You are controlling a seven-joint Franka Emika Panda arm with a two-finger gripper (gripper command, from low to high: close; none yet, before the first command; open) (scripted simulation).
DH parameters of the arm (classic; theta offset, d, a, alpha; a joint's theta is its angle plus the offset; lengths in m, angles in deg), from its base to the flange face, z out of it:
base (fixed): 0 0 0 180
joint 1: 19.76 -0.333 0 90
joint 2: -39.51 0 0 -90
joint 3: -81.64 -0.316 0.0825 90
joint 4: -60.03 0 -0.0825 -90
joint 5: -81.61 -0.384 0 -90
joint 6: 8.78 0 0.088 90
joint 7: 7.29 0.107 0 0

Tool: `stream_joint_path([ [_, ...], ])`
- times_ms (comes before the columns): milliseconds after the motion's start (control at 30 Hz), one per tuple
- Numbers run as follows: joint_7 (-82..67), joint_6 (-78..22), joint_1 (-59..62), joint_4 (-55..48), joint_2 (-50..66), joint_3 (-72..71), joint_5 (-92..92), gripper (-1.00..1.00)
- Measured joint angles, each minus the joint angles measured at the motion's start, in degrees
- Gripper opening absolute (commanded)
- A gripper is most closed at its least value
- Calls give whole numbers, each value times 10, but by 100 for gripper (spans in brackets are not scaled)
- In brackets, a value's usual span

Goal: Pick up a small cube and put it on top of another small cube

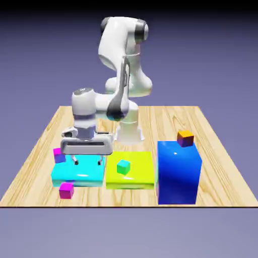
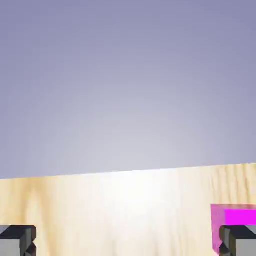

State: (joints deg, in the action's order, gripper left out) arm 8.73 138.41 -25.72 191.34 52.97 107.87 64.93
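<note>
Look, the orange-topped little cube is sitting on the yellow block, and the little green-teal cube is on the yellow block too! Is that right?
Not quite. The orange-topped little cube is on the tall blue block, as the exterior view shows. The little green-teal cube is on the yellow block, just as you said.

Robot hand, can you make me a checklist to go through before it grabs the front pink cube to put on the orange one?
1. Gripper open: ok, fingers wide apart.
2. Nothing held: ok, no cube between the fingertips.
3. Gripper lined up with the front pink cube: not ok, the cube is off to one side.
4. Pink cube's top free: ok, nothing on it.
5. Orange cube ready: ok, it sits on the blue block with nothing on top.
6. Fingertips not touching the cyan block: cannot tell.
</note>
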Motion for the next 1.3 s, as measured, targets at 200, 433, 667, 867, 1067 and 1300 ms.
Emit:
stream_joint_path([
  [200, -71, -72, -14, -80, 125, 71, -45, 0],
  [433, -126, -73, 2, -126, 228, 75, -98, 0],
  [667, -116, -95, -12, -122, 204, 94, -81, -100],
  [867, -95, -173, -95, -133, 101, 38, 2, -100],
  [1067, -118, -256, -155, -119, -24, -79, 86, -100],
  [1300, -145, -353, -237, -102, -169, -214, 184, -100],
])
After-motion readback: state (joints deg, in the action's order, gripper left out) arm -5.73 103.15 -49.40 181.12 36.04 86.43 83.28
